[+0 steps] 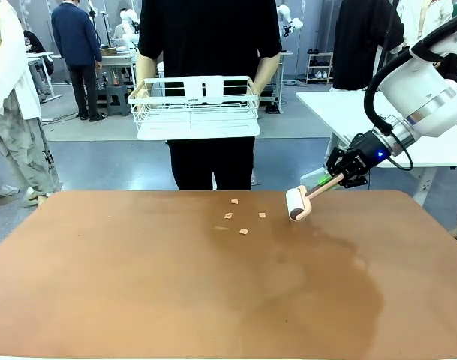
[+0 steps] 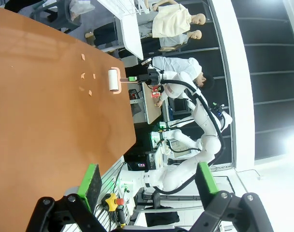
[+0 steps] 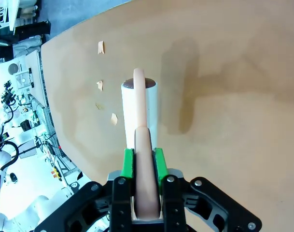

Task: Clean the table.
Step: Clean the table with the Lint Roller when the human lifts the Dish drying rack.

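Right gripper (image 3: 144, 160) pinches the lint roller (image 1: 296, 204) handle mid-right at the table's (image 1: 138, 285) far edge, left gripper (image 2: 147, 180) spread, rack label (image 1: 204, 91) seems too blurry to read.

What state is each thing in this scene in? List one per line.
White lint roller with pink handle: gripped by right jaws.
Left jaws: open, empty.
Small tan scraps: loose on reddish-brown table.
White wire basket: held up by person.

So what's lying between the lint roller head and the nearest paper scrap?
Nothing: bare table between lint roller and scrap, in the front view.
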